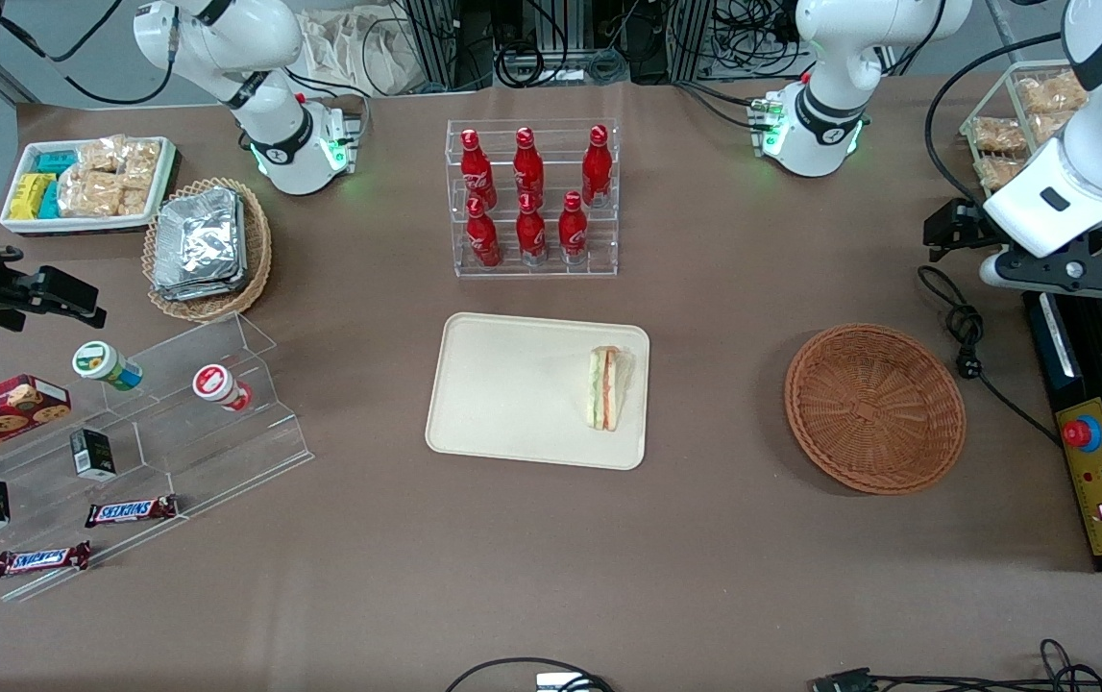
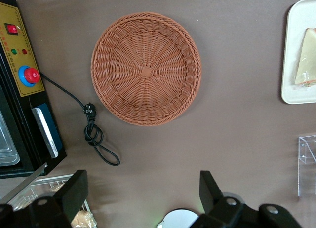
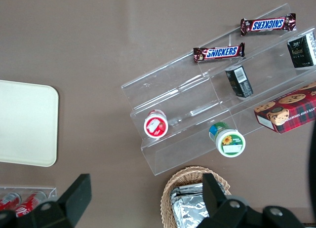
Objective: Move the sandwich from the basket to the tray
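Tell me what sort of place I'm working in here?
Likely a robotics lab mocked up as a snack shop: cola bottles in an acrylic rack, Snickers bars, emergency-stop box. Left gripper hangs open.

Front cam is sitting high, facing the robots and looking steeply down on the whole worktop (image 1: 723, 288). Left wrist cam is pointing straight down from well above the worktop, with the gripper (image 2: 143, 196) wide open in frame, above the worktop between the basket (image 2: 146, 68) and the arm's base. It is sharing the basket (image 1: 875, 407), the tray (image 2: 292, 55) edge and the sandwich (image 2: 307, 60) with the front cam, where the sandwich (image 1: 605, 387) is lying at the tray's (image 1: 512, 384) 3 o'clock side. Right wrist cam is also facing straight down, sharing the tray (image 3: 24, 122) corner.
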Controlling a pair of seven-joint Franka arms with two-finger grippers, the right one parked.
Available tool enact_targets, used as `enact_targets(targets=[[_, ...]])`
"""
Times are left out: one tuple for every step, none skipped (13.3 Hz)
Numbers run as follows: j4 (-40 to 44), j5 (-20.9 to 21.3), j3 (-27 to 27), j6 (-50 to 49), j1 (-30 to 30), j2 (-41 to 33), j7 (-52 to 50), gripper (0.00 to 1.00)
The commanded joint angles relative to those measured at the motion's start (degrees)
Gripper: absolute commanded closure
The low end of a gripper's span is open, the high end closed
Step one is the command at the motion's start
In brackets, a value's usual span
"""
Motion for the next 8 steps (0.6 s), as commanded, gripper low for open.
enact_targets(targets=[[0.98,-1.48,0.89,0.0,-0.62,0.97,0.8,0.0],[0.98,-2.09,0.89,-0.08,-0.53,1.15,0.71,0.0],[0.98,-2.19,0.89,-0.08,-0.53,1.15,0.71,0.0],[0.8,-2.19,0.89,-0.08,-0.53,1.07,0.71,0.0],[0.8,-2.19,0.89,-0.08,-0.44,1.07,0.71,0.0],[0.8,-2.28,0.89,-0.17,-0.44,1.07,0.62,0.0],[0.8,-2.36,0.89,-0.17,-0.44,1.07,0.36,0.0],[0.71,-2.36,0.89,-0.26,-0.44,0.98,0.01,0.0]])
